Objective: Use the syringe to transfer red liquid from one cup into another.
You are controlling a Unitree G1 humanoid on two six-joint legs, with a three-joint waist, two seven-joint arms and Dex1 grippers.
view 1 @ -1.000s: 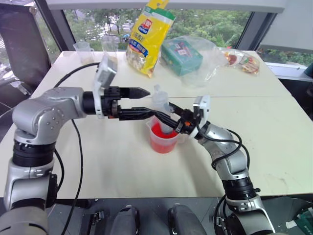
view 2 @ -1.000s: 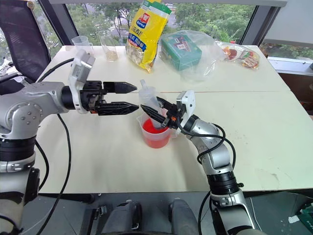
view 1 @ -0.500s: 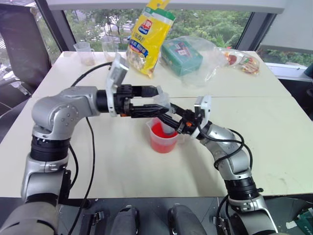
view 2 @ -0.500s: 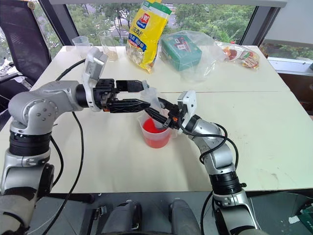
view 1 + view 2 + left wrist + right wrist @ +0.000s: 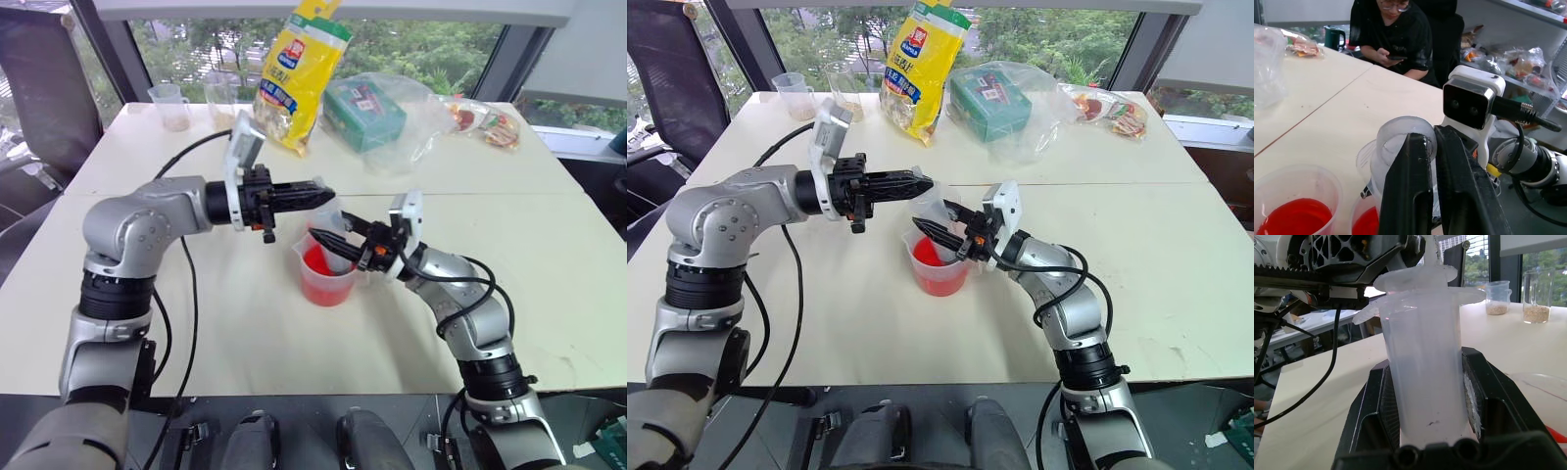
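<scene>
Near edge of the bench (image 5: 245, 333), centre: handled beaker (image 5: 325, 278) with red liquid (image 5: 321, 266) in the lower part. Its red liquid is also seen in the left wrist view

Right gripper (image 5: 331, 240) reaches in from the right over the beaker, jaws clenched around the barrel of the syringe (image 5: 329, 227). Right wrist view shows the translucent barrel (image 5: 1425, 377) pinched between both black pads, flange and plunger head above them. Syringe stands tilted, lower end down inside the beaker; whether the tip touches the liquid can't be told

Left gripper (image 5: 318, 194) comes in level from the left at the top of the syringe, jaws closed together by the plunger head. Left wrist view has the two fingers (image 5: 1410, 196) side by side against the round plunger top (image 5: 1403, 139); an actual grip on it can't be told

Far side of the bench: yellow snack bag (image 5: 297, 73), green box (image 5: 363, 110) in clear plastic wrap, packaged snacks (image 5: 485, 119) at far right, two clear cups with brownish contents (image 5: 171, 106) at far left

Person seated beyond the bench (image 5: 1396, 34), looking at a phone
</scene>
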